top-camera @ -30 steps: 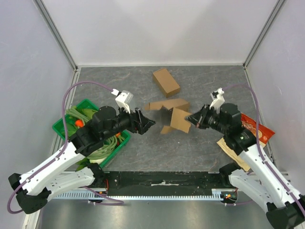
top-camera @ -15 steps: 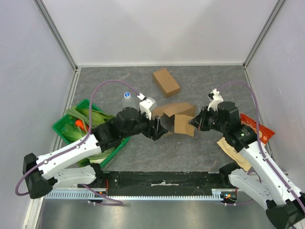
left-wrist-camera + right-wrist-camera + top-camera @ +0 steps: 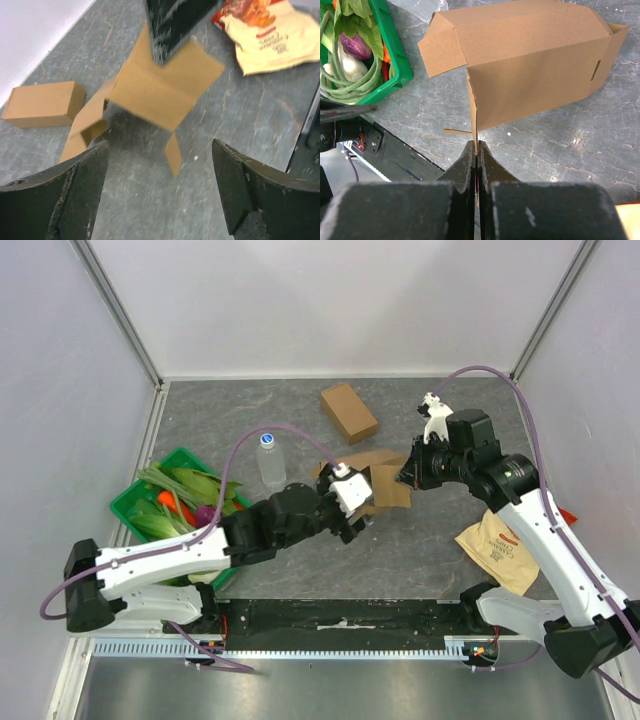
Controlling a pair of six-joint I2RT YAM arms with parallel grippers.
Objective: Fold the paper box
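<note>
You have the grey table (image 3: 300, 410) under both arms, and the biggest thing on it is the green basket (image 3: 122, 502) of vegetables at its left edge. Your left arm reaches across from that side toward the middle, and the left gripper (image 3: 160, 145) has its jaws spread wide with nothing between them. The paper box (image 3: 385, 475) sits just ahead of them, not touching. That box is near the centre of the table, partly formed, with its brown flaps hanging loose. From the left wrist view it looks raised off the surface, with a shadow beneath it. Your right gripper (image 3: 476, 150) comes in from the right, its jaws pinched tight on the thin edge of one of the box's flaps. The snack bag (image 3: 500, 545) lies flat to the right, near the right arm. A closed cardboard box (image 3: 349, 412) lies farther back, apart from the paper box. A small water bottle (image 3: 269, 460) stands upright between the basket and the paper box.
</note>
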